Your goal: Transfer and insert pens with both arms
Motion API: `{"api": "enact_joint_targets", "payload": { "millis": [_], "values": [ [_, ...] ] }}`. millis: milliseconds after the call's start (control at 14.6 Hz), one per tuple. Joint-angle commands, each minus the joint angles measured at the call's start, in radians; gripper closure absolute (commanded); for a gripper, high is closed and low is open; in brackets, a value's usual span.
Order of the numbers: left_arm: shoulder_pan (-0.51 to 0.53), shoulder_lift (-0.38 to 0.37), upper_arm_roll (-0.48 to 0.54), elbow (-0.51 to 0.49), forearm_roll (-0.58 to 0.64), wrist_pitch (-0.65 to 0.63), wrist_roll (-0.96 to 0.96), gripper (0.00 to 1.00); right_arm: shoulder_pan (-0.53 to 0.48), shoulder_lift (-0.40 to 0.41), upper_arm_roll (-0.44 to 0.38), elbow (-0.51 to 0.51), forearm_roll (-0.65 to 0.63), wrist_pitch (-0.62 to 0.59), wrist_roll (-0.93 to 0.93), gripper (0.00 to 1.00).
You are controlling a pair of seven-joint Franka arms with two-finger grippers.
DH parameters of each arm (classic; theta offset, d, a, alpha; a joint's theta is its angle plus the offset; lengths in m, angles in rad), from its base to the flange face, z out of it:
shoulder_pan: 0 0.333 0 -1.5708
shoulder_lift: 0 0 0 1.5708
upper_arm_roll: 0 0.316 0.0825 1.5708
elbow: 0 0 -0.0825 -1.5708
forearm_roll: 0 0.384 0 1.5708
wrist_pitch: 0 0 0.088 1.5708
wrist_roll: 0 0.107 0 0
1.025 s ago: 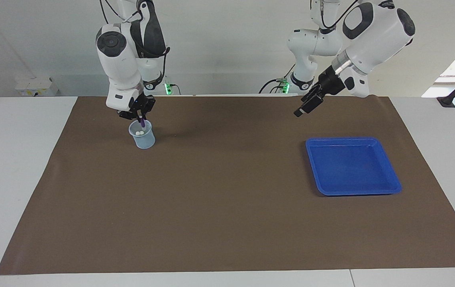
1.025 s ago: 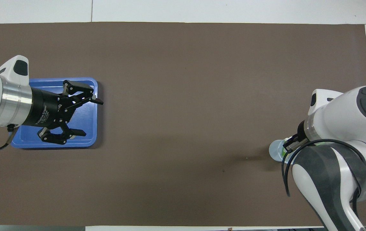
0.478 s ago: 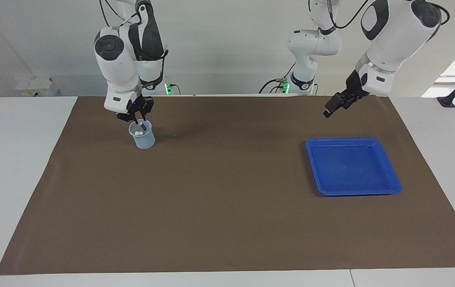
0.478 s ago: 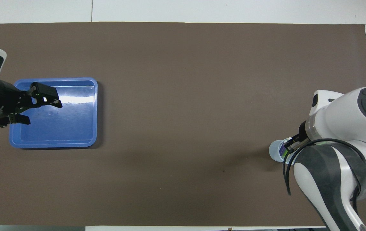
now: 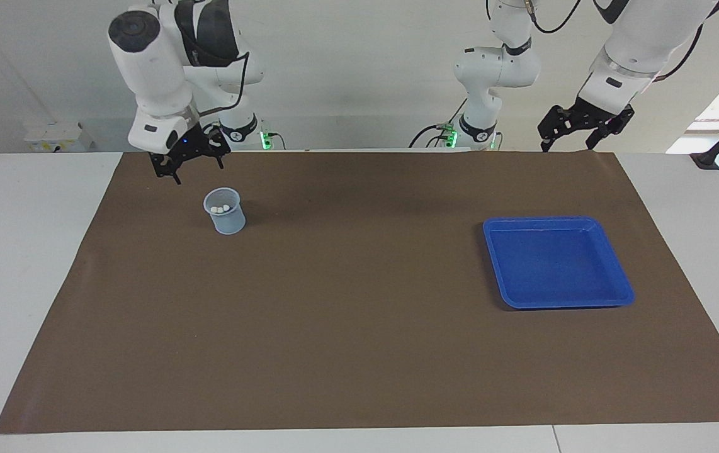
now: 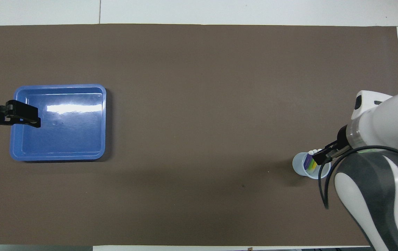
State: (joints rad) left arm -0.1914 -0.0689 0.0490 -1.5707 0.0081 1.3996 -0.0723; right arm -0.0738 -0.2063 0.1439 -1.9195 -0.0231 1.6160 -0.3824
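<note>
the right gripper [image 5: 194, 165] has let go of the purple pen [image 6: 309, 161], which now stands in the cup [image 5: 225, 219] with the other two. fingers spread, it has risen clear of the cup. the left gripper [image 5: 573, 130] has drawn back from over the tray [image 5: 611, 293] and lifted.
</note>
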Motion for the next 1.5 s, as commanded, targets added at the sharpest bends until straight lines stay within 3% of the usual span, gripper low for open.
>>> {"api": "enact_joint_targets", "payload": {
  "millis": [0, 137, 683, 1025, 1230, 1435],
  "values": [
    [0.006, 0.004, 0.005, -0.015, 0.004, 0.047, 0.036, 0.0, -0.04, 0.056, 0.005, 0.205, 0.009, -0.163, -0.001, 0.0],
    [0.004, 0.02, 0.009, -0.018, -0.025, 0.078, 0.014, 0.0, -0.061, 0.131, 0.005, 0.354, 0.0, -0.215, 0.023, 0.0],
    [0.007, 0.06, 0.017, -0.008, -0.028, 0.085, 0.014, 0.0, -0.109, 0.122, 0.0, 0.317, -0.001, -0.114, 0.06, 0.0],
    [0.007, 0.087, 0.012, 0.041, -0.065, 0.082, 0.011, 0.0, -0.121, 0.148, -0.004, 0.326, -0.03, -0.206, 0.126, 0.0],
    [0.006, 0.083, 0.011, 0.038, -0.054, 0.067, 0.009, 0.0, 0.043, 0.166, -0.18, 0.333, -0.032, -0.193, 0.166, 0.0],
    [0.007, 0.083, 0.011, 0.04, -0.054, 0.065, 0.011, 0.0, 0.051, 0.166, -0.194, 0.33, -0.018, -0.186, 0.189, 0.0]
  ]
}}
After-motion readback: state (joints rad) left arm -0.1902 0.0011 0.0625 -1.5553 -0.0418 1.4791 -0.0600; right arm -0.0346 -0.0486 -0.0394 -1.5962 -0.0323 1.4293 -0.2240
